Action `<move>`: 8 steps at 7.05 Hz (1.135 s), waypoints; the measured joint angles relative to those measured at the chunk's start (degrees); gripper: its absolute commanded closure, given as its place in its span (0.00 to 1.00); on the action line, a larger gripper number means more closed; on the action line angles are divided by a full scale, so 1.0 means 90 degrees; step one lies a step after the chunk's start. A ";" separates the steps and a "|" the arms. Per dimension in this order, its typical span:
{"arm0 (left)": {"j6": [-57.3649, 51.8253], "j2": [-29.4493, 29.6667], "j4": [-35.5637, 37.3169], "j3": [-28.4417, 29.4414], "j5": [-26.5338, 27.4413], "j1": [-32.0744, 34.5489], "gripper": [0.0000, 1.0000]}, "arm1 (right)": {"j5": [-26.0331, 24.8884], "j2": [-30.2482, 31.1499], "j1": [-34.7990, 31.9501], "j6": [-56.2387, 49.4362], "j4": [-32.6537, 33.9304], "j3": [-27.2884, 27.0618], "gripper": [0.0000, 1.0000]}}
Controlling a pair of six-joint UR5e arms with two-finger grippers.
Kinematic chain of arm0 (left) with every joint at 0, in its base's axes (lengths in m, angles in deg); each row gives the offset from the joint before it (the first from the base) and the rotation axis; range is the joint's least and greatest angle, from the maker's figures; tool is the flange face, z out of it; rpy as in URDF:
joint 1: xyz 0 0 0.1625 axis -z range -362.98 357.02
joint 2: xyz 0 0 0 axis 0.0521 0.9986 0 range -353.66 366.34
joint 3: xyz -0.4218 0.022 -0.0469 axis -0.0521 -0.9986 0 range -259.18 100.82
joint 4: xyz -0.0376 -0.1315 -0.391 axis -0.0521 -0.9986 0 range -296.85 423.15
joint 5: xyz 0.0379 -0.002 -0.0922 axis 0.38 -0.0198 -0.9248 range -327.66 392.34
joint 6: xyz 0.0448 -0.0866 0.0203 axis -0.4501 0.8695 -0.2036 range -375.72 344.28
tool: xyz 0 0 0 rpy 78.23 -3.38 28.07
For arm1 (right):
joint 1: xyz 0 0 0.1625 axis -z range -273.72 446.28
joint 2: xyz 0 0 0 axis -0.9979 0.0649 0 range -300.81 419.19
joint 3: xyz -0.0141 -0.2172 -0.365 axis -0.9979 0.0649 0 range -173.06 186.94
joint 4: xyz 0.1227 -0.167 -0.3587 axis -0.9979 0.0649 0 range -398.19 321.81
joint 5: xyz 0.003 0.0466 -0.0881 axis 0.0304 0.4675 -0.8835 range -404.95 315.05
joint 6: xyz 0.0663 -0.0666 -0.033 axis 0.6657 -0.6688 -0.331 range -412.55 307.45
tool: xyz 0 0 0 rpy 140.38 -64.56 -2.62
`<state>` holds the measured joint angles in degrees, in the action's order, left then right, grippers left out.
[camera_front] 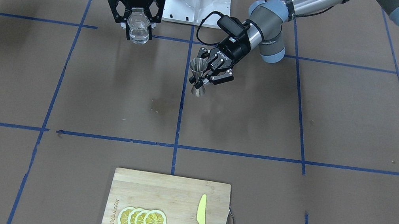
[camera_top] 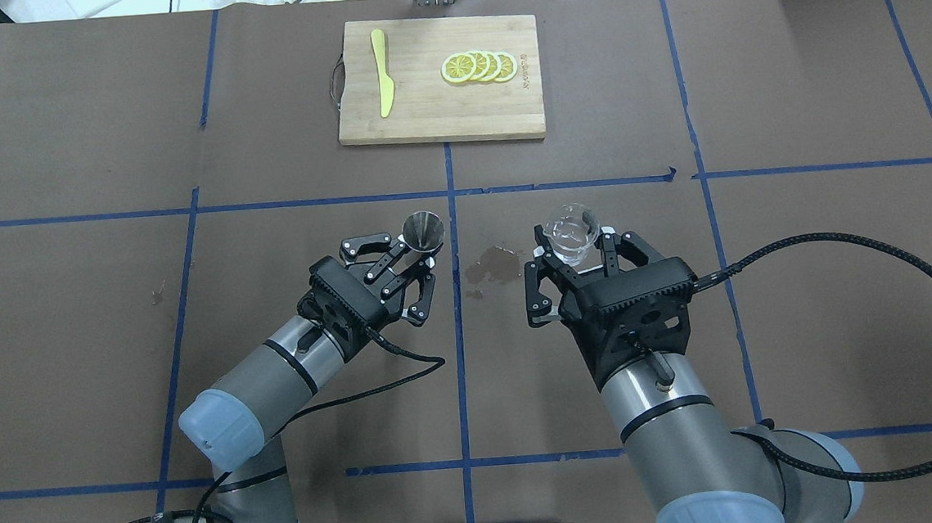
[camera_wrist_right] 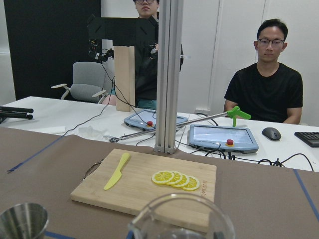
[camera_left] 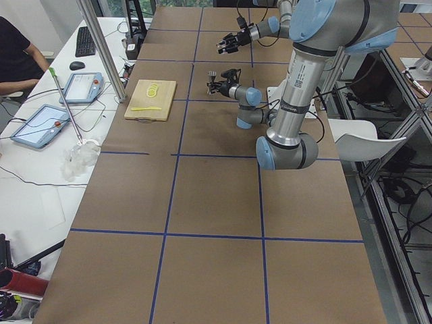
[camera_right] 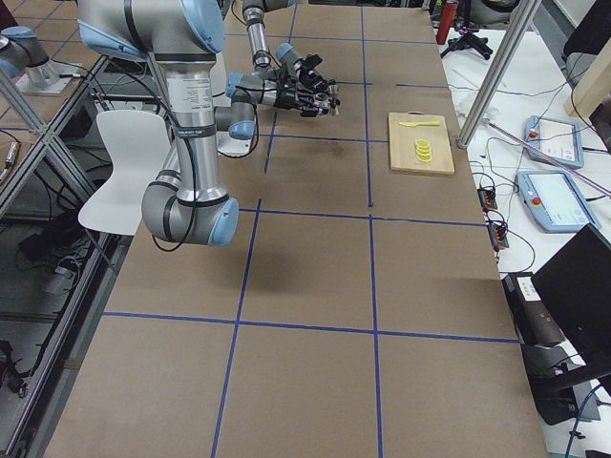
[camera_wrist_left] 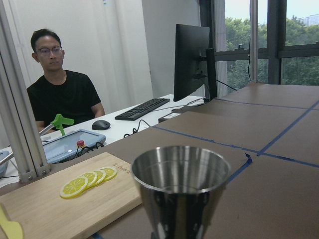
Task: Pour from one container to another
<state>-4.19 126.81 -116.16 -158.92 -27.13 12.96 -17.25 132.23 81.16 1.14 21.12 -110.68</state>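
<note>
Through the overhead camera I see my left hand closed on the narrow waist of a small steel jigger, mouth up, just left of the worktop's centre tape line. The front camera adds the jigger's lower cone, hidden from above, and shows it lifted off the surface. The left wrist camera looks straight at the upper cone's rim; I cannot see its bottom.

Between the hands, the overhead view clearly shows a dark wet stain on the brown paper.

To the right, my right hand grips a small clear glass cup, both fingers pressed to its sides, raised and well apart from the jigger. I cannot tell whether it holds liquid. The right wrist camera catches only the cup's rim at the bottom edge and the jigger in its lower left corner.

At the far edge lies a wooden cutting board with a yellow knife and four overlapping lemon slices. The wrist cameras show a seated man in black behind it.
</note>
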 measured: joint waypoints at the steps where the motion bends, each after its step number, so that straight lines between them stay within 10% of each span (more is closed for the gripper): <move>1: -0.0074 0.0016 -0.0020 0.0018 -0.0015 -0.0007 1.00 | -0.0007 -0.0136 0.0054 -0.0046 0.0195 -0.0011 1.00; 8: -0.0102 0.0136 -0.0087 0.0026 -0.0052 -0.0186 1.00 | 0.0069 -0.1111 0.0095 -0.0600 0.1896 -0.0020 1.00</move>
<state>-5.11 128.04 -116.94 -158.69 -27.60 11.29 -16.62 122.23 82.01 -4.26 38.18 -110.86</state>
